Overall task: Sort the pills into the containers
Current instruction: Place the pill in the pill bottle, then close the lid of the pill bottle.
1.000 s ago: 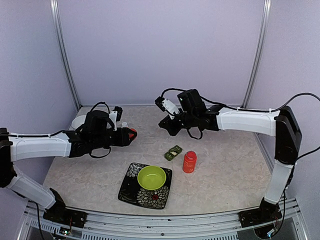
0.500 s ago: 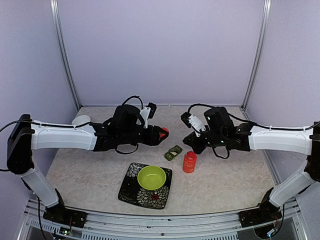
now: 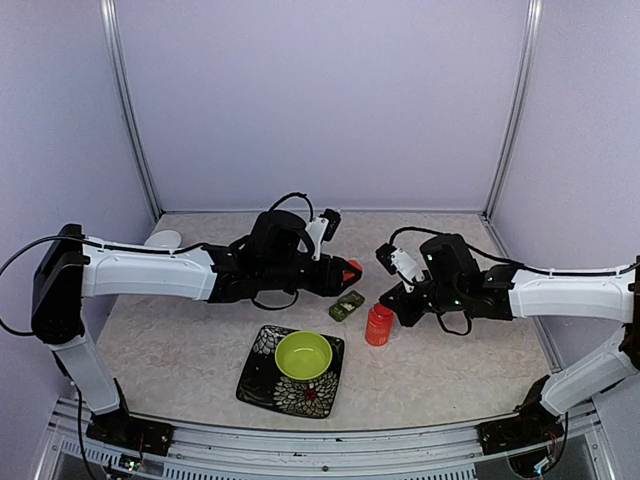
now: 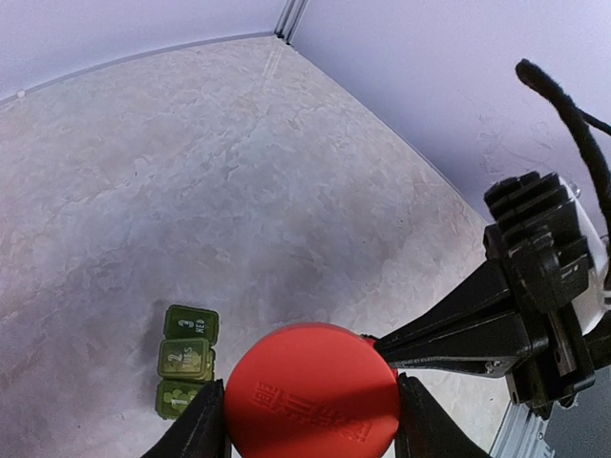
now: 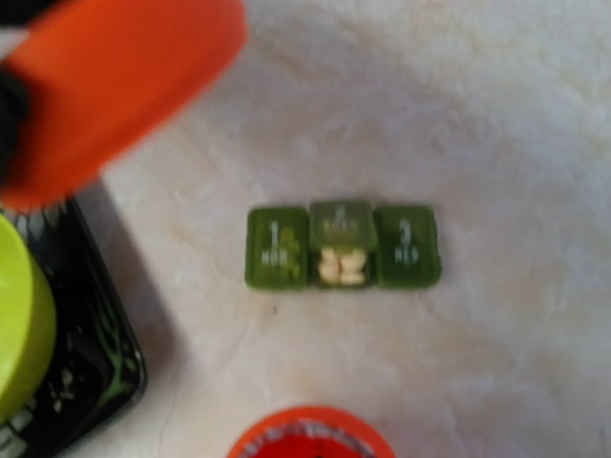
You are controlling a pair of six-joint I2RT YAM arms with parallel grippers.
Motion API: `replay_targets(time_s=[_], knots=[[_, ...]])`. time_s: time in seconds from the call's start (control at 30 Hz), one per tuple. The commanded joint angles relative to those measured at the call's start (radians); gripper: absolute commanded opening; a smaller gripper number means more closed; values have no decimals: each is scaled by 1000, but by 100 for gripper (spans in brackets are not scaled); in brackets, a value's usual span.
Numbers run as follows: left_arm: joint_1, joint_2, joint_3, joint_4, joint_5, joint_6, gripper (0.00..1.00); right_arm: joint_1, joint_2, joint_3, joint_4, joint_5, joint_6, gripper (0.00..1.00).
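The dark green pillbox point(image 3: 347, 305) lies flat on the table, a strip of three compartments. Its middle lid is up, showing white pills point(image 5: 341, 266); the two outer lids are down. My left gripper point(image 3: 350, 270) hovers just left of and above the pillbox point(image 4: 186, 361), shut on a red bottle cap point(image 4: 311, 386). The orange bottle point(image 3: 379, 324) stands upright right of the pillbox; its top point(image 5: 310, 437) shows at the bottom of the right wrist view. My right gripper point(image 3: 390, 297) is shut on something small, most likely a pill, its black fingers point(image 4: 449, 336) together, just above the bottle.
A lime-green bowl point(image 3: 303, 354) sits on a black patterned plate point(image 3: 262, 378) in front of the pillbox. A white dish point(image 3: 162, 239) lies at the far left. The held cap point(image 5: 115, 86) fills the upper left of the right wrist view.
My left arm has swung right with the red cap, from the table's left to beside the pillbox. My right arm has moved from the back down to the orange bottle.
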Motion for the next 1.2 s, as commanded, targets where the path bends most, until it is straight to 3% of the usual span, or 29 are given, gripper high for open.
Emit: replay_targets(time_s=[0.0, 0.13, 0.2, 0.37, 0.5, 0.77, 1.17], knots=[[-17, 24, 47, -9, 13, 17, 49, 6, -6, -24, 27, -5, 23, 5], [-23, 33, 57, -17, 13, 18, 49, 6, -21, -20, 23, 6, 24, 7], [-25, 37, 66, -22, 16, 23, 49, 6, -34, -10, 2, 17, 27, 12], [-47, 82, 125, -74, 42, 55, 49, 5, -86, 15, -75, 88, 63, 45], [-77, 151, 218, -174, 23, 95, 49, -4, -151, -6, -114, 177, 120, 63], [-122, 253, 368, -336, -46, 150, 48, -92, -267, -75, -204, 305, 216, 69], [-155, 381, 548, -507, -185, 207, 48, -136, -344, -130, -195, 319, 224, 70]])
